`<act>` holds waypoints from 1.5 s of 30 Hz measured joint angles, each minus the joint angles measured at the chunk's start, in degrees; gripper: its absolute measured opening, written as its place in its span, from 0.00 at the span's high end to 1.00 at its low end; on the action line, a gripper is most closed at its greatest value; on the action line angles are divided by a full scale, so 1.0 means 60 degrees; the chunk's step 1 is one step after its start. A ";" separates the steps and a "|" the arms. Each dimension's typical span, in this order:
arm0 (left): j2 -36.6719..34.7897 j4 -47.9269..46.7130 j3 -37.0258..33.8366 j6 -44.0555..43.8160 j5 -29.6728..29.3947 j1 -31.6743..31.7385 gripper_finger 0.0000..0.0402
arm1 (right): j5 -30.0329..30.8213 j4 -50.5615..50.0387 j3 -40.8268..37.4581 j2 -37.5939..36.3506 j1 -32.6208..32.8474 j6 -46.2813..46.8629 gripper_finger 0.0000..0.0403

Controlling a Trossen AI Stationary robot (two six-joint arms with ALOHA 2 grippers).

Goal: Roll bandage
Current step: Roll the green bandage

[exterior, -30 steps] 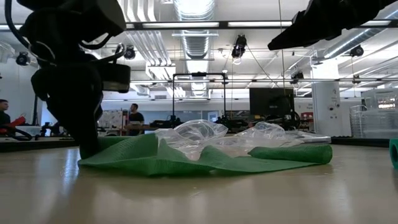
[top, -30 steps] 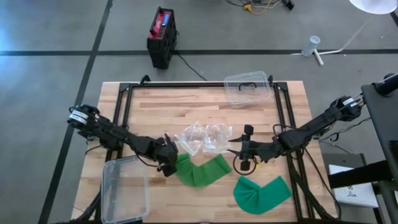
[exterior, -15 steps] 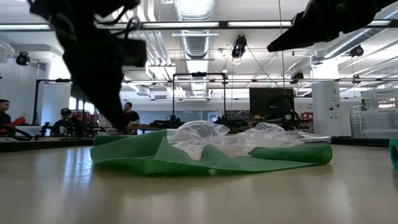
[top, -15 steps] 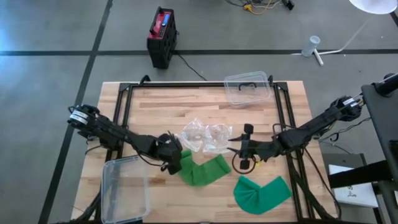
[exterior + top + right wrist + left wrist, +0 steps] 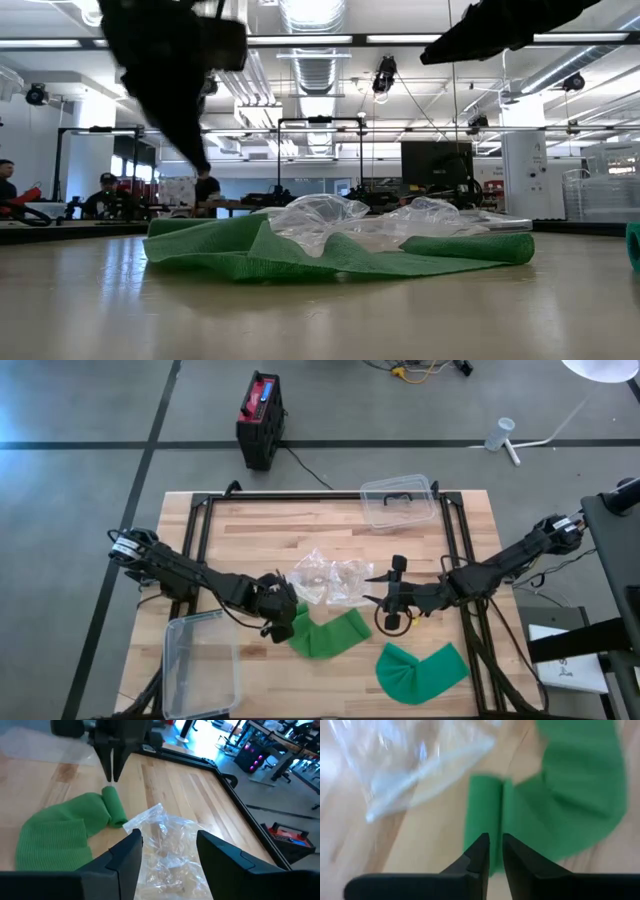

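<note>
A green bandage (image 5: 328,633) lies on the wooden table, its left end turned over into a short roll (image 5: 485,805) that rests on the strip. My left gripper (image 5: 493,840) hangs just above that roll (image 5: 115,807), pointing down. Its fingers are shut to a thin slit, with nothing between them. My right gripper (image 5: 167,837) hovers open above the crumpled clear plastic bags (image 5: 325,580), to the right of the bandage, and touches nothing. A second green bandage (image 5: 420,670) lies near the front edge.
A clear lidless container (image 5: 400,502) stands at the far edge and another (image 5: 200,665) at the near left corner. The plastic bags (image 5: 370,225) lie against the bandage's far side. Bare wood lies left of the bandage and along the far half.
My left gripper has risen off the bandage's left end and moved a little toward the table's right. That end, flat a second ago, now lies turned over on the strip, and the bandage's left edge sits farther right. The rest of the strip has stayed in place.
</note>
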 joint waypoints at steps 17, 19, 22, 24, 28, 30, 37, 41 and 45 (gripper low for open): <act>-0.0002 0.3571 -0.2913 -0.0812 0.0440 0.0010 0.45 | 0.0000 0.0000 -0.0017 0.0000 -0.0062 0.0253 0.54; -0.0001 0.3658 -0.3068 -0.0904 0.0423 0.0016 0.45 | 0.0000 -0.0002 -0.0017 0.0000 -0.0071 0.0249 0.54; -0.0018 0.3867 -0.3244 -0.0965 0.0338 0.0029 0.47 | 0.0000 0.0003 -0.0017 0.0000 -0.0109 0.0254 0.54; -0.0018 0.3892 -0.3270 -0.0966 0.0208 0.0022 0.50 | 0.0000 0.0000 -0.0018 0.0000 -0.0129 0.0230 0.54; -0.0018 0.3847 -0.3209 -0.0879 0.0131 0.0029 0.56 | 0.0000 0.0004 -0.0021 0.0000 -0.0212 0.0246 0.54; -0.0012 0.3855 -0.3170 -0.0878 -0.0065 0.0028 0.60 | 0.0000 0.0011 -0.0018 0.0000 -0.0237 0.0235 0.54; -0.0011 0.3861 -0.3060 -0.0876 -0.0584 0.0040 0.90 | -0.0015 0.0051 -0.0021 0.0000 -0.0269 0.0200 0.54; -0.0043 0.3706 -0.2682 -0.0828 -0.0614 0.0004 0.94 | -0.0008 -0.0174 0.0102 0.0000 -0.0270 -0.0218 0.54; -0.0102 0.2210 -0.1411 -0.0678 -0.1109 -0.0295 0.92 | -0.0009 -0.0627 0.0727 0.0000 -0.0270 -0.0677 0.54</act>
